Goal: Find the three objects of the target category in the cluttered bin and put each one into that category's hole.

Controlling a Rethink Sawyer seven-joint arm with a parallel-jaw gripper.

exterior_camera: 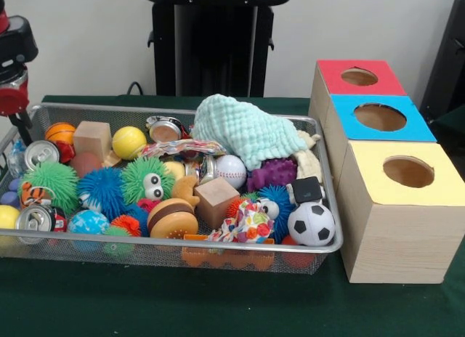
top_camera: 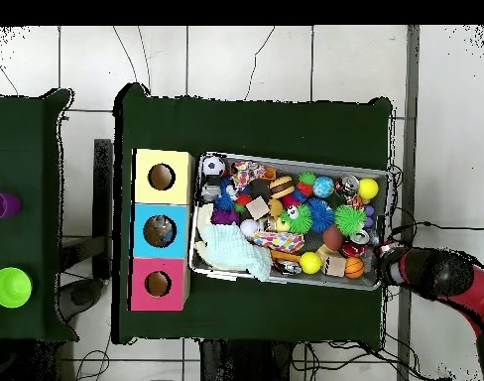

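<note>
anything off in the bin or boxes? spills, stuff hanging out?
Nothing spilled or damaged. The mint knitted cloth is heaped over other items at the wire bin's far edge near the boxes, hiding what's under it. The three boxes stand in a straight row, upright.

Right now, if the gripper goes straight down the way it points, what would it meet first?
Probably the end wall of the wire bin, or the table just outside it. The gripper hangs at that end, near the silver can, but depth is unclear.

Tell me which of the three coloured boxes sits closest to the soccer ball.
The yellow-topped box. It stands just beside the soccer ball at the bin's corner, while the blue-topped box and the red-topped box line up farther back behind it.
</note>
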